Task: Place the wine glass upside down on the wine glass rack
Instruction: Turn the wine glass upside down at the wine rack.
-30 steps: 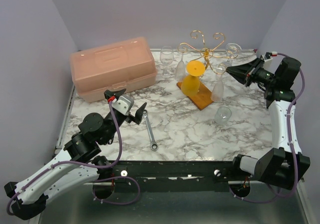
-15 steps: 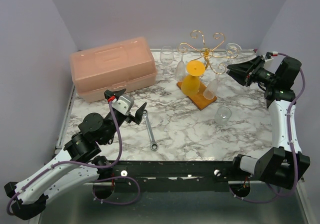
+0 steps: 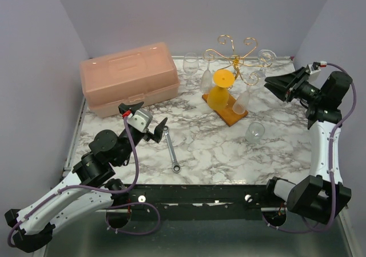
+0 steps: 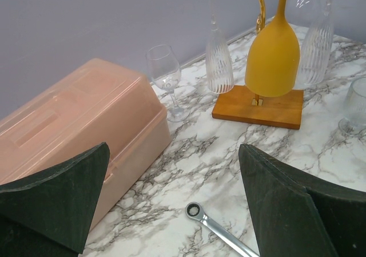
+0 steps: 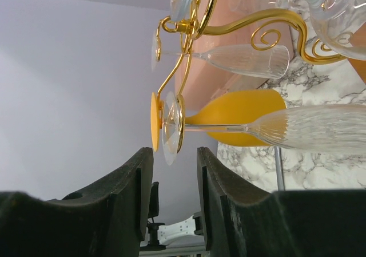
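We see the ribbed clear wine glass [image 3: 242,101] hanging inverted on the gold wire rack [image 3: 231,55]; our right gripper [image 3: 267,84] and left gripper [image 3: 152,112] are spread, empty.

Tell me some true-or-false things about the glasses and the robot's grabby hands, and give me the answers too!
1. The yellow glass hangs upside down on the wine glass rack. True.
2. The wrench is inside the pink toolbox. False: it lies on the table, and the toolbox is closed.
3. The left end effector is open and empty. True.
4. The right end effector squeezes a glass. False: it is open and holds nothing.
5. A clear wine glass stands upright near the toolbox. True.
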Available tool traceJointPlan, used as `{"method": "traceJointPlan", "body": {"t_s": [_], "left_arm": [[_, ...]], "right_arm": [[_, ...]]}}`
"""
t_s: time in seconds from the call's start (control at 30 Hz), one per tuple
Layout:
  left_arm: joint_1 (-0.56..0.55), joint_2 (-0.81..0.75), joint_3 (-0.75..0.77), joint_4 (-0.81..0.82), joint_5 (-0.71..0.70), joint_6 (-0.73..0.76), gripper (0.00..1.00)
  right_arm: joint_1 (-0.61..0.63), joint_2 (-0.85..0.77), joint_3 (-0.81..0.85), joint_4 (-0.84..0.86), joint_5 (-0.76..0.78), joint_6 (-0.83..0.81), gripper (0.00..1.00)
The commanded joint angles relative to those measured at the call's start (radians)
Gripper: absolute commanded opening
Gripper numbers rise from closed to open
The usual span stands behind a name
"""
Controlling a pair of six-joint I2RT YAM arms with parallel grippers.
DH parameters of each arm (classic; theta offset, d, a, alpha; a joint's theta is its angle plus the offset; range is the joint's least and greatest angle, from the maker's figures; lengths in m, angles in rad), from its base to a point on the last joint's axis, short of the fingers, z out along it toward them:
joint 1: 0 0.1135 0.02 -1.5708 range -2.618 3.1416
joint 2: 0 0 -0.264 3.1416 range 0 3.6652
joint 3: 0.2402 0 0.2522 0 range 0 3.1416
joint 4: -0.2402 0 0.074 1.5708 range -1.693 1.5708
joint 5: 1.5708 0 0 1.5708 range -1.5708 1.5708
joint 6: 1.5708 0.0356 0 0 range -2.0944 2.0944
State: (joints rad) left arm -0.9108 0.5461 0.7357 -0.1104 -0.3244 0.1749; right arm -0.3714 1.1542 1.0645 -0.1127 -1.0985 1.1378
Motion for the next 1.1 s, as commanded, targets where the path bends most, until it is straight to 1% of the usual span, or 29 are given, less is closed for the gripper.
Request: {"method": "traceJointPlan", "body": {"t_s": [0.0,0.3,0.43,0.9,1.07], "left_arm": [[0.006,-0.013,-0.011,0.007,0.022,-0.002,0.99],[0.006,-0.014,-0.012,0.009,0.032,-0.009,0.99],[0.006,-0.016,-0.012,0.007,0.032,-0.011,0.98],[0.009,-0.026,-0.008,0.003,0.033,-0.015,0.99],[0.013,-0.04,-0.007,0.0,0.04,-0.021,0.99]], "right_arm": [[-0.025,-0.035,-0.027,0.025,-0.044,-0.053,0.43],[-0.08,-0.054,-0.07,0.025,-0.102,-0.122,0.43],[-0.093,-0.056,-0.073,0.017,-0.125,-0.178,0.44],[-0.099,-0.056,-0.057,-0.105,-0.116,-0.392,0.46],[-0.098,-0.053,-0.029,-0.184,-0.126,-0.529,0.46]]}}
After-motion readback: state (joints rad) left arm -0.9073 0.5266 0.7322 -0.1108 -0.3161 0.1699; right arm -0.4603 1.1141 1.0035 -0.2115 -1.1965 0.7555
